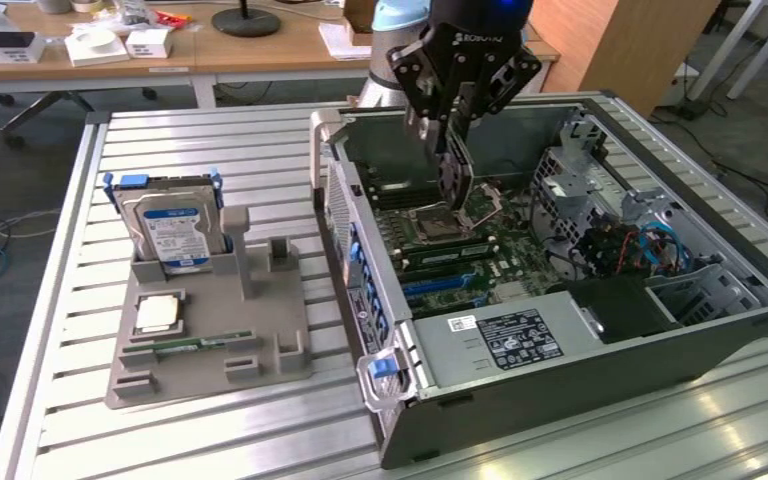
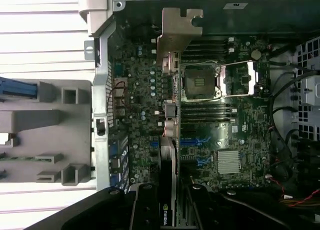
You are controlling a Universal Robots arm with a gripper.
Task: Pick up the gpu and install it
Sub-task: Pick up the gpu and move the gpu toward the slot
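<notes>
Bench (image 1: 224,130), read along the exterior view from its left:
- The grey holder tray (image 1: 264,340) sits on the slats. A hard drive (image 1: 175,230) with a blue label stands upright in its rear slot. A CPU chip (image 1: 157,313) lies flat in a pocket in front of the drive. A RAM stick (image 1: 204,343) lies in a groove just beside the chip.
- The PC case (image 1: 598,360) lies on its side right of the tray, close to it, with the side panel off and the motherboard (image 1: 491,260) facing up.
- The claw (image 1: 454,128) hangs over the case's open side, clenched on the gpu (image 1: 456,178). The card is off the tray, up in the air and hanging on end over the motherboard.
- In the wrist view the claw (image 2: 172,197) pinches the fan-shroud end of the gpu (image 2: 169,165), with one black finger on each face. The silver bracket (image 2: 177,35) is the end farthest from the claw.
- The card's edge runs just beside the CPU socket (image 2: 200,82), whose retention frame is flipped open. The blue expansion slots (image 2: 192,141) lie next to the card, and the gpu is not seated in them. I can't tell whether its low end touches the board.
- Further right in the case are a finned heatsink (image 2: 229,161), then the drive cage with red and blue cables (image 1: 624,245).
</notes>
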